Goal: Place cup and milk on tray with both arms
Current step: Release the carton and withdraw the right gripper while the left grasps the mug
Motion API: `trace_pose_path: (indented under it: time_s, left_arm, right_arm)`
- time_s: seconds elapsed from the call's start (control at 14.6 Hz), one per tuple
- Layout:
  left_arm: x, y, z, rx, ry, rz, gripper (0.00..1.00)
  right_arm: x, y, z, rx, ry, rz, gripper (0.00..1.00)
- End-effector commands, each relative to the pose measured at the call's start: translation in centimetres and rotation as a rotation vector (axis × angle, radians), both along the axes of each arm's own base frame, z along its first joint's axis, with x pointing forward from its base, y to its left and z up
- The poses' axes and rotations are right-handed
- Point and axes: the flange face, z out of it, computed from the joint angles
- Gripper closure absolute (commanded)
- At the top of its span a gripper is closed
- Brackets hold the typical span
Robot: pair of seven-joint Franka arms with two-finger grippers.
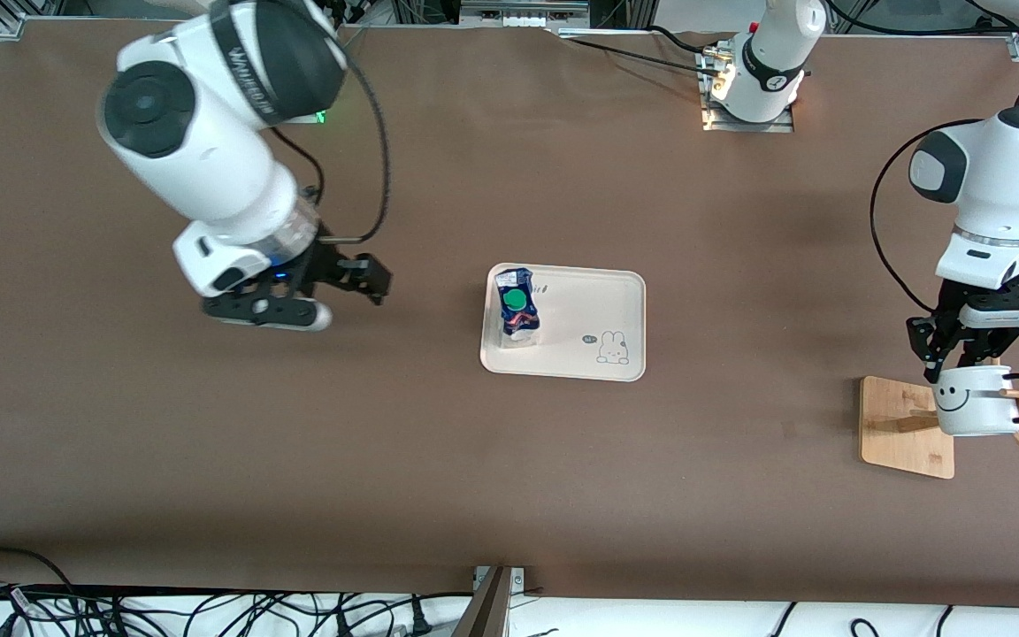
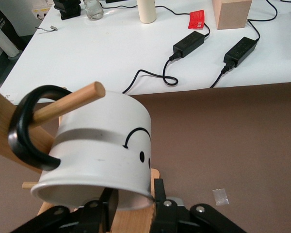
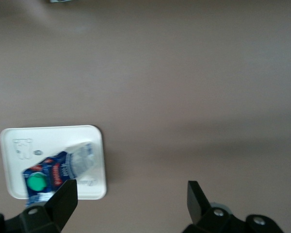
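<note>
**White cup on rack peg, milk on tray**

Left gripper [image 1: 961, 358] sits at the cup [image 1: 976, 400] rim, one finger inside, one outside; grip not confirmed. Cup hangs by its handle on the wooden rack [image 1: 906, 426]. Milk [image 1: 517, 307] stands on the tray [image 1: 593, 296]. Right gripper [image 1: 333, 296] spread wide, empty, over table toward the right arm's end.
</note>
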Motion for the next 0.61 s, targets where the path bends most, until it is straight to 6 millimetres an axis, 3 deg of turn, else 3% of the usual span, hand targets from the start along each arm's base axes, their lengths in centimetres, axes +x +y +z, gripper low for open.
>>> trace_pose_path:
  time_s: [0.0, 0.2, 0.55]
  left_arm:
    - [-0.5, 0.1, 0.7, 0.029, -0.008, -0.025, 0.78]
    - [-0.5, 0.1, 0.8, 0.031, -0.01, -0.028, 0.96]
    - [-0.2, -1.0, 0.9, 0.028, -0.012, -0.043, 1.0]
  right_arm:
    - [0.5, -4.7, 1.1, -0.05, 0.045, 0.055, 0.0]
    - [1.2, -9.7, 1.4, -0.089, 0.077, 0.051, 0.0]
    - [3.3, -20.0, 2.0, -0.1, 0.064, -0.088, 0.0]
